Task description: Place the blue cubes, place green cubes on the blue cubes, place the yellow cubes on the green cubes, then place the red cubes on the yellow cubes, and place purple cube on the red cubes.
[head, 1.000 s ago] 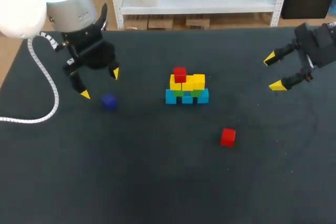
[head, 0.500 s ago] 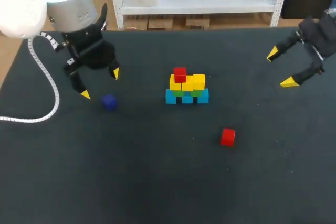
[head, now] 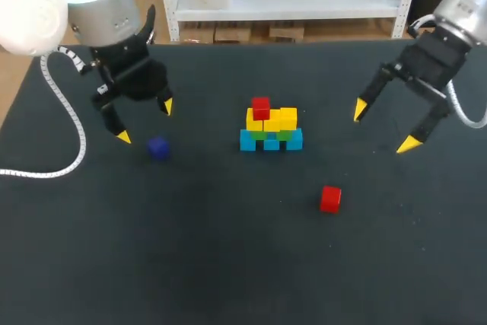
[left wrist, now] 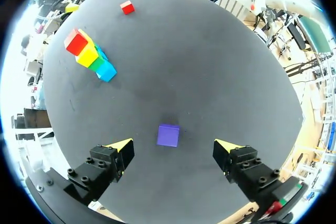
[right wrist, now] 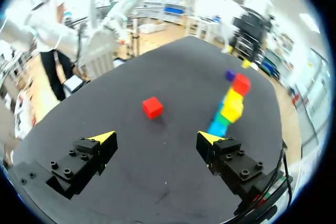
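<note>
A small stack [head: 271, 129] stands mid-table: blue cubes at the base, green cubes on them, yellow cubes [head: 280, 119] above, and one red cube [head: 261, 107] on top at its left. It also shows in the left wrist view as the stack [left wrist: 89, 55] and in the right wrist view as the stack [right wrist: 230, 104]. A loose red cube [head: 330, 198] [right wrist: 153, 107] lies in front of it to the right. The purple cube [head: 157, 148] [left wrist: 168, 135] lies left of the stack, just ahead of my open left gripper [head: 144, 121] [left wrist: 173, 148]. My right gripper [head: 383, 126] [right wrist: 155, 137] hangs open right of the stack, holding nothing.
A white cable [head: 62, 116] from my left arm curves over the table's left side. The dark table top [head: 228, 249] stretches wide in front of the stack.
My right arm has swung in from the right edge toward the stack, gripper still open. The left arm and all cubes have stayed put.
</note>
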`<state>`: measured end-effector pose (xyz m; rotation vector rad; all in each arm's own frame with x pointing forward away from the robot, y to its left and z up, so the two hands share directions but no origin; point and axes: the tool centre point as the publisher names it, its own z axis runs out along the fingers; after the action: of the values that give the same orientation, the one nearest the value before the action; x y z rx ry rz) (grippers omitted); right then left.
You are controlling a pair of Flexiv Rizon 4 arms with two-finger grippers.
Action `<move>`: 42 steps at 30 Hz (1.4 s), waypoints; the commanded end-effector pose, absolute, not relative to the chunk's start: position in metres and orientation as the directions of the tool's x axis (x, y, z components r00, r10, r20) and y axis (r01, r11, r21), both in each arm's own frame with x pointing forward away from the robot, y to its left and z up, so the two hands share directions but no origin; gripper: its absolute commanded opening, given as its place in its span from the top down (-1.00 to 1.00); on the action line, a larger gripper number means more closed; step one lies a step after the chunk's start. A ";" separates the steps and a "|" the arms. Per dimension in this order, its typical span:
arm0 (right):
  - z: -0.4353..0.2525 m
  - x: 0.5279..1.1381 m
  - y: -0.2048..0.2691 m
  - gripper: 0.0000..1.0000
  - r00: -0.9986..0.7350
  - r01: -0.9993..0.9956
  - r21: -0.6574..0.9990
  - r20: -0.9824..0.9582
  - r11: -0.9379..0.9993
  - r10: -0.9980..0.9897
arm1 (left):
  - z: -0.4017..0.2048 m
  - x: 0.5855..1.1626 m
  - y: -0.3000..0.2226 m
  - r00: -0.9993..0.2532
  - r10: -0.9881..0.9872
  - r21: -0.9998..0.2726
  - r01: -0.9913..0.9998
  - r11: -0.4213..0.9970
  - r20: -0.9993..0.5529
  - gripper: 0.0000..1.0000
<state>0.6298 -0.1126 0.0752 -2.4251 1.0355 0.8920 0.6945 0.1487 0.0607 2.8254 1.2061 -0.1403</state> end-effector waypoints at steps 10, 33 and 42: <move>0.062 0.624 -0.108 -1.00 0.707 -0.410 -0.092 -0.660 -0.907 -0.253 | 0.060 0.704 0.146 0.643 0.733 0.050 0.758 -0.650 -0.223 -1.00; 0.056 0.618 -0.104 -1.00 0.696 -0.452 -0.113 -0.665 -0.885 -0.271 | 0.059 0.714 0.188 0.568 0.746 0.085 0.811 -0.578 -0.347 -1.00; 0.052 0.598 -0.091 -1.00 0.695 -0.460 -0.125 -0.667 -0.879 -0.269 | 0.059 0.714 0.188 0.564 0.748 0.101 0.817 -0.568 -0.350 -1.00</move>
<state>0.6117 -0.0925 0.0550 -2.6248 0.5707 0.9936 0.7166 0.1873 0.0587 2.5499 1.3049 -0.4006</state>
